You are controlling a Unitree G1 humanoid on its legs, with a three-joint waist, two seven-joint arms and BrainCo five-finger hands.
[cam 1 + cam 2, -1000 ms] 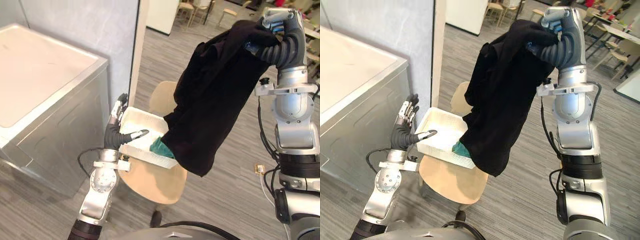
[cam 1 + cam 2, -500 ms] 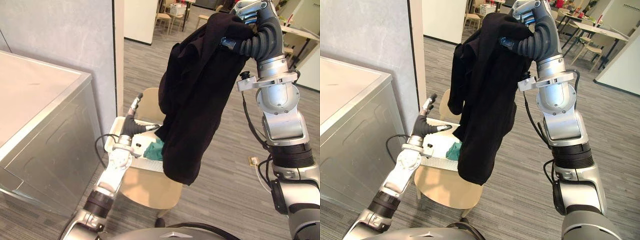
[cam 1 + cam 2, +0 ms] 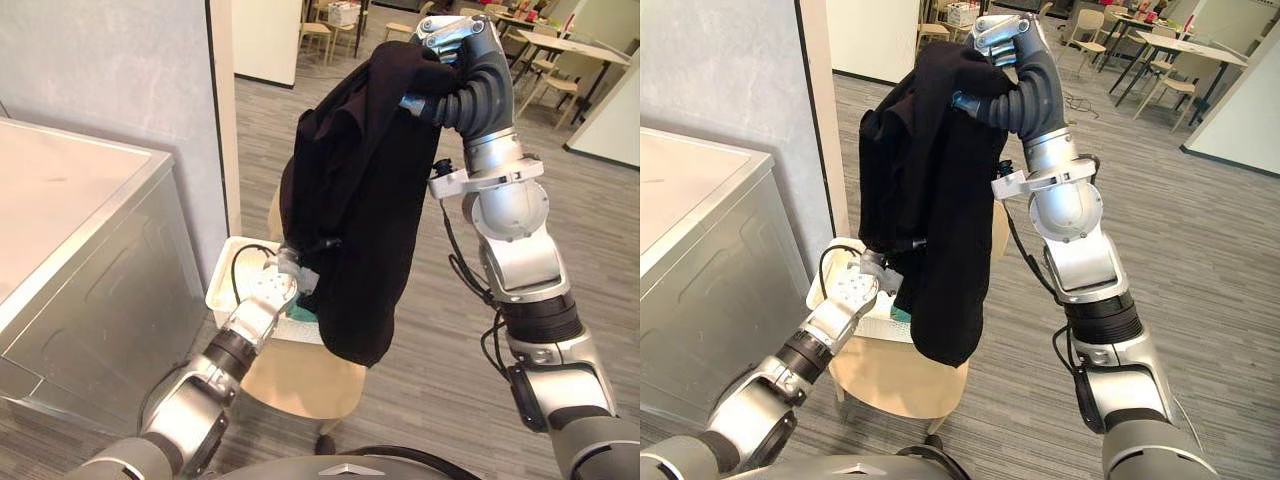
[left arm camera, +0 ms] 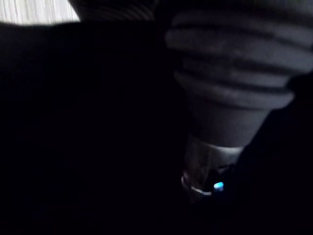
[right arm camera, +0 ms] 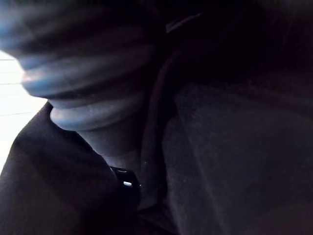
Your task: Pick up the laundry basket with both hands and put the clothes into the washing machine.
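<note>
Left eye view: black garment hangs vertical from right hand.

We recorded a plain grey wall on the left, ending in a white vertical post. The floor was laid in grey wood-grain planks throughout. A light wooden chair with a rounded seat stood near the post. Beyond it we noted a white partition and, at the far end, pale tables with wooden dining chairs, evenly lit.
</note>
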